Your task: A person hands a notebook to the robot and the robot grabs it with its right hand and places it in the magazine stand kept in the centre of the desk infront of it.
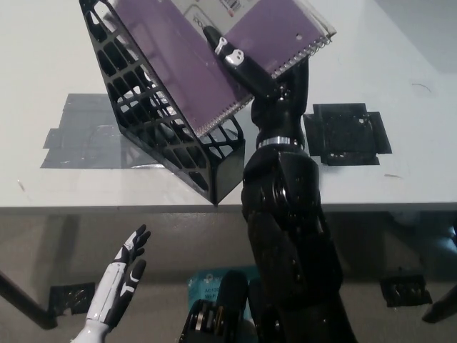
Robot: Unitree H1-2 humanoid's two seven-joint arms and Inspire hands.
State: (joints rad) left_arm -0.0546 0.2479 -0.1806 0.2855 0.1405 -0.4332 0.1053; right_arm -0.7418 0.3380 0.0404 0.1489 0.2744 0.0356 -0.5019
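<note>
Black right hand (268,78) at upper centre of the frame, closed on a purple spiral notebook (207,64), one finger lying across the cover, the rest behind it. Notebook is tilted, its spiral edge facing lower right, its lower left part sitting inside the black mesh magazine stand (161,121); upper right corner sticks out past the stand toward the top of the frame. White label strip visible near the notebook's top edge. Stand sits on the white surface (400,157) at upper left to centre, leaning, its narrow end near the surface's front edge. Dark tape patch (78,132) on the surface left of the stand, partly under it; another black tape patch (346,136) right of the arm. Black right arm runs up from bottom centre-right to the notebook. White left hand (121,275) at lower left, below the surface edge, fingers spread apart, holding nothing. Teal object at bottom centre, too hidden to identify.
</note>
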